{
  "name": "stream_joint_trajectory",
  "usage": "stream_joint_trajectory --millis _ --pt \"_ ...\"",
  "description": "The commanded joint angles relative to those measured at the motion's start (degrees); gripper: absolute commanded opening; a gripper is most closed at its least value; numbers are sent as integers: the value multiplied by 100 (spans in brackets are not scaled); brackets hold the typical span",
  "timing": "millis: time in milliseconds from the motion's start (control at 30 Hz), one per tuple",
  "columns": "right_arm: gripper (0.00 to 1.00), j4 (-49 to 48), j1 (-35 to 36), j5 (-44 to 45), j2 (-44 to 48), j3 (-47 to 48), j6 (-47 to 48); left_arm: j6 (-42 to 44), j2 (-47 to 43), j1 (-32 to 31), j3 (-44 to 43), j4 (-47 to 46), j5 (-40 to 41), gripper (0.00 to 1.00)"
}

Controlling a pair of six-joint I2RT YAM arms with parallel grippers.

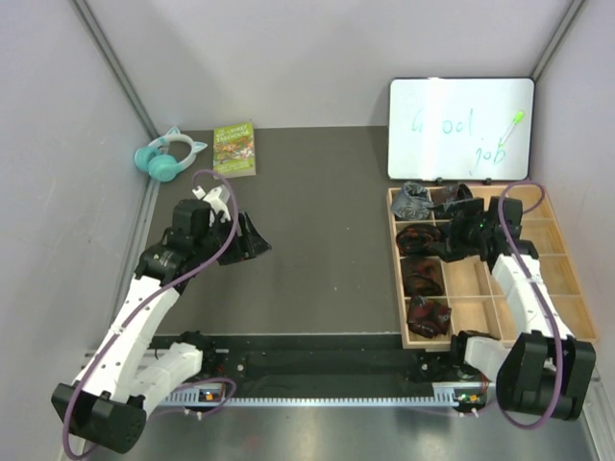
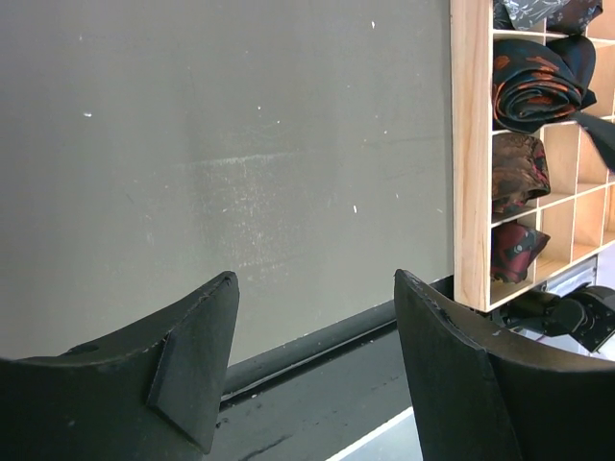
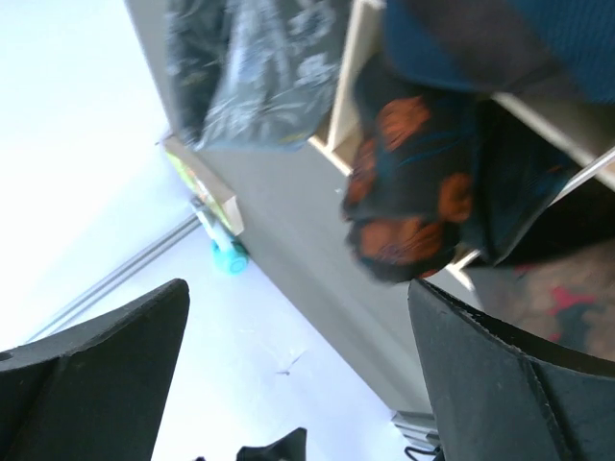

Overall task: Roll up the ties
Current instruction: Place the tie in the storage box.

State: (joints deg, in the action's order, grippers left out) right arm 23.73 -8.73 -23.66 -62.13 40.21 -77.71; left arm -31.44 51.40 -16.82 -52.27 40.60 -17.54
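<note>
Ties [image 1: 419, 238], four of them rolled, sit in the left column of the wooden tray [image 1: 567, 279] at right, so the job looks nearly done. Right gripper [image 1: 452, 230] hangs spread wide above them, holding nothing, while left gripper [image 1: 252, 240] gapes empty at left. Overhead shows five rolls; the right wrist view catches only some.

The left pincer [image 1: 252, 240] points right, jaws wide apart; the right pincer [image 1: 459, 219] points left, jaws also spread wide.
</note>
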Motion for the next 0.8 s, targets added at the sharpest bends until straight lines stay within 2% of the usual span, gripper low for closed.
stream_joint_trajectory --millis 0,367,767 --pt "96 299 30 -51 376 400 -42 112 -209 56 -125 88 5 71" --pt "96 800 38 151 1483 857 309 358 -604 73 -196 510 707 75" --pt "96 1301 38 107 2538 85 1381 349 -1351 73 462 554 1270 75"
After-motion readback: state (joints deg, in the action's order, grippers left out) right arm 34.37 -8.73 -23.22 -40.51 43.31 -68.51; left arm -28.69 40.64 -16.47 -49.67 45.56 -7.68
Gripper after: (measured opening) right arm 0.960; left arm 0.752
